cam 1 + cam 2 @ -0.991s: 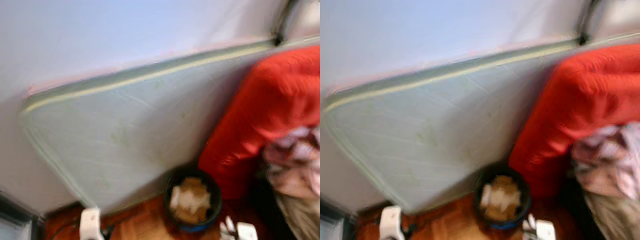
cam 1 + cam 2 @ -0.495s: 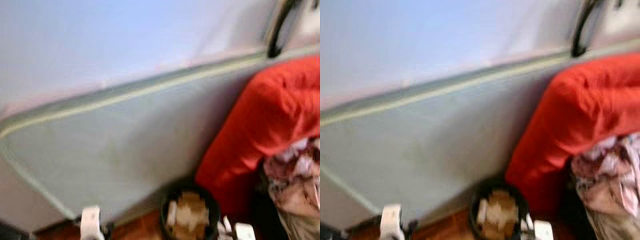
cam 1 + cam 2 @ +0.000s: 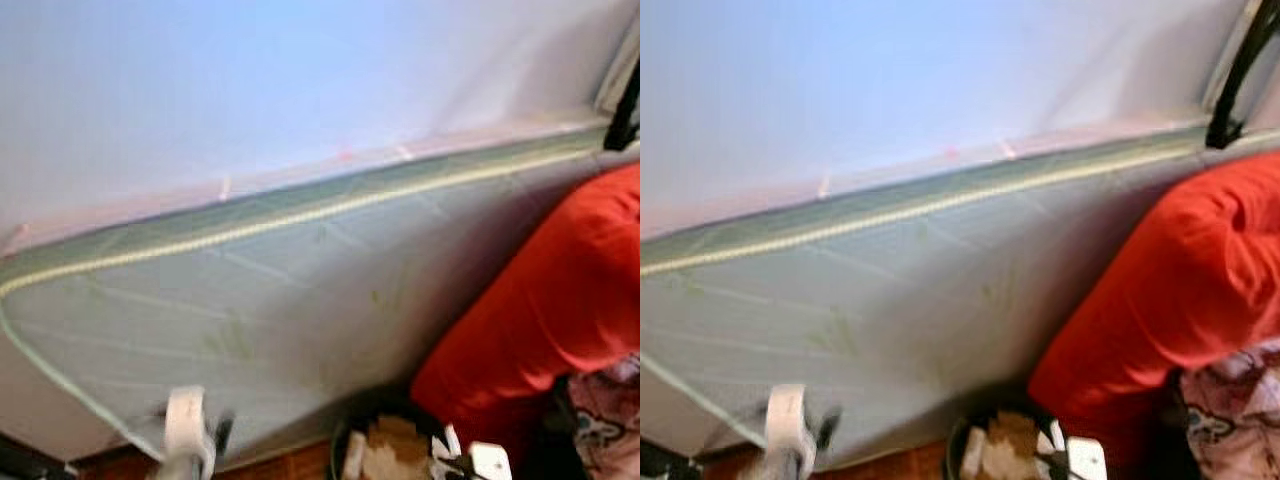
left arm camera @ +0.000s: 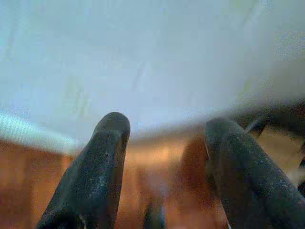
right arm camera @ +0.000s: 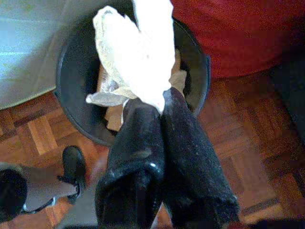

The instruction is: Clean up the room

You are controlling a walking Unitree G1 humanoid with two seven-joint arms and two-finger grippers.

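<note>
The right wrist view shows the right gripper (image 5: 159, 102) with its two black fingers (image 5: 138, 143) pressed tight together on a crumpled white tissue (image 5: 136, 52). The tissue sticks out past the fingertips and hangs right over a round black bin (image 5: 71, 95). More paper and brown scraps (image 5: 109, 114) lie inside the bin, under the tissue. The bin stands on a brown wood floor (image 5: 233, 138). Beyond the bin, on one side, is a pale green mattress (image 5: 28, 43), and on the other side a big red cushion (image 5: 238, 33). Back beside the fingers, the left gripper shows above the floor.

In the left wrist view, the left gripper (image 4: 164, 138) has its two black fingers (image 4: 102, 162) spread wide apart with nothing between them. Past the tips are the wood floor and a pale, blurry surface.

From the head, the mattress (image 3: 250, 320) leans on its long edge against a white wall (image 3: 250, 90). The red cushion (image 3: 540, 320) leans on it, and the bin (image 3: 385, 455) sits low between them.
</note>
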